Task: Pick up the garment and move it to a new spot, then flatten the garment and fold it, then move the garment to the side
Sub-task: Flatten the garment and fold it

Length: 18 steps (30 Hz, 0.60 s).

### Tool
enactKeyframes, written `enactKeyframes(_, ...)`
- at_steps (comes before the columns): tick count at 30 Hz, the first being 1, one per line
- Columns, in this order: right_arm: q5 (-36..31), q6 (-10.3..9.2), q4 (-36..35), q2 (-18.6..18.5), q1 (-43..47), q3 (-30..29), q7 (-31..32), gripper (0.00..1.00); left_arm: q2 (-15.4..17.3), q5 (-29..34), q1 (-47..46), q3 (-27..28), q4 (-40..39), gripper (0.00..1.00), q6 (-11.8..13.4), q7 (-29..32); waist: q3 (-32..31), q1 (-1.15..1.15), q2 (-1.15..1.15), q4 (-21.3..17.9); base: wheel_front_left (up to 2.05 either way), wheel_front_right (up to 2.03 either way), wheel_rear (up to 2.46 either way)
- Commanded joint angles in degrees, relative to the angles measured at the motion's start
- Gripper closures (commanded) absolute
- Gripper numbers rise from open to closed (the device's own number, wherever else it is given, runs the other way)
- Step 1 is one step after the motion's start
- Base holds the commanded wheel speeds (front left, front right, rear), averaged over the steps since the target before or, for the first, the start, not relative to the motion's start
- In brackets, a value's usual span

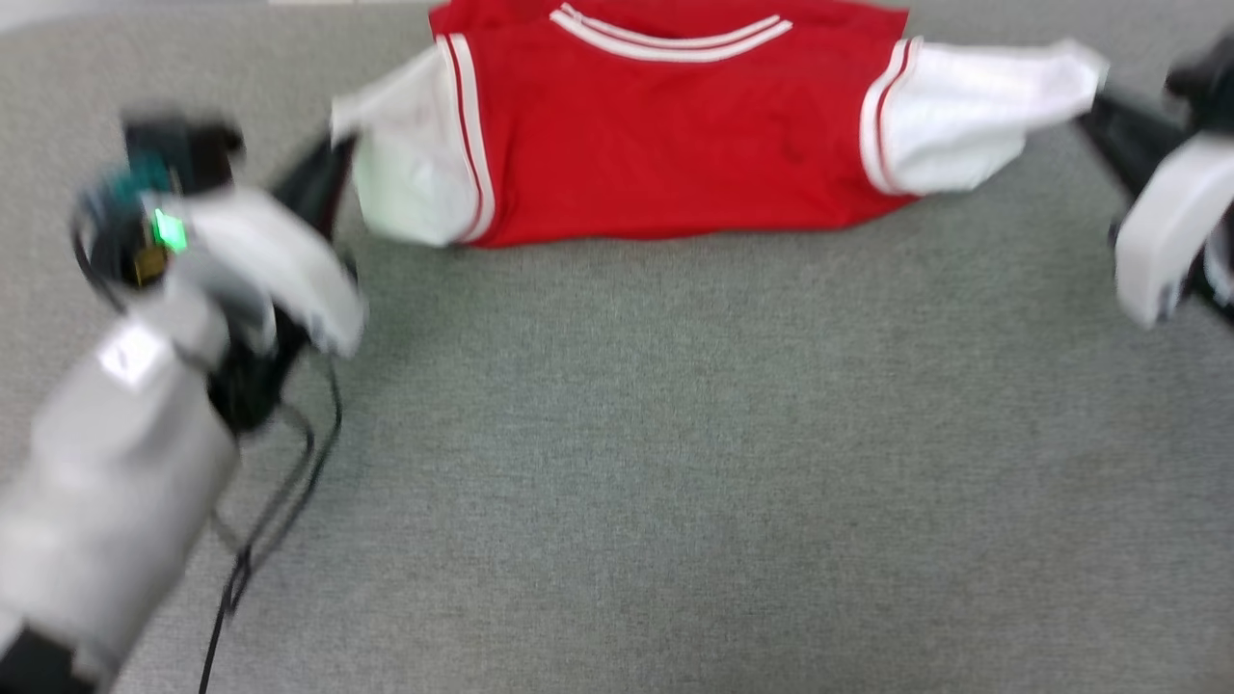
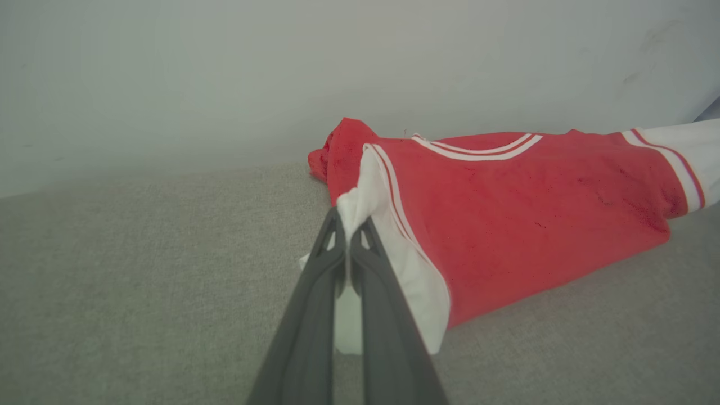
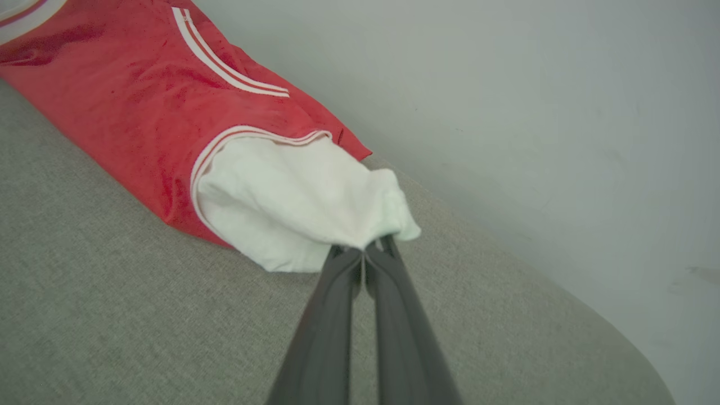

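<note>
The red jersey (image 1: 665, 145) lies stretched along the far edge of the grey fabric surface (image 1: 675, 463). At that surface's left, the left gripper (image 2: 349, 228) is pinched tight on one white sleeve (image 2: 368, 191). At its right, the right gripper (image 3: 364, 253) is clamped on the other sleeve (image 3: 292, 202).

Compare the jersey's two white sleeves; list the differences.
The right sleeve is stretched out sideways; the left sleeve is stretched out less far. The right tool pinches the right sleeve at its gathered tip; the left tool holds the left sleeve with cloth trailing below the pinch. Both are white, striped at the seam, and gripped.
</note>
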Motion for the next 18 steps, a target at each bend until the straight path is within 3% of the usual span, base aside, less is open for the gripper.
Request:
enactKeyframes(1,0.7,-0.04,-1.1,-0.9,4.1,0.6,-1.3,1.0,1.2,-0.4,5.4,-0.3,-2.2,1.0,0.8,-0.5,-3.6,0.0,0.0,-0.5,0.0,0.0,0.0)
enactKeyframes(10,2.9,-0.04,-5.5,-4.0,25.1,-0.4,-4.4,1.0,6.0,-3.7,30.1,0.7,-14.4,1.0,6.2,-0.9,-12.9,0.0,0.0,-1.3,0.0,0.0,0.0)
enactKeyframes(11,2.6,-0.04,-5.9,-4.6,31.9,-2.0,-4.7,1.0,7.9,-3.8,36.6,0.3,-17.2,1.0,8.7,-1.0,-15.4,0.0,0.0,-1.5,0.0,0.0,0.0)
enactKeyframes(18,4.4,-0.04,-6.3,-4.8,45.8,-7.7,-5.2,1.0,10.7,-6.7,47.4,2.0,-22.1,1.0,12.6,-1.0,-19.4,0.0,0.0,-1.9,0.0,0.0,0.0)
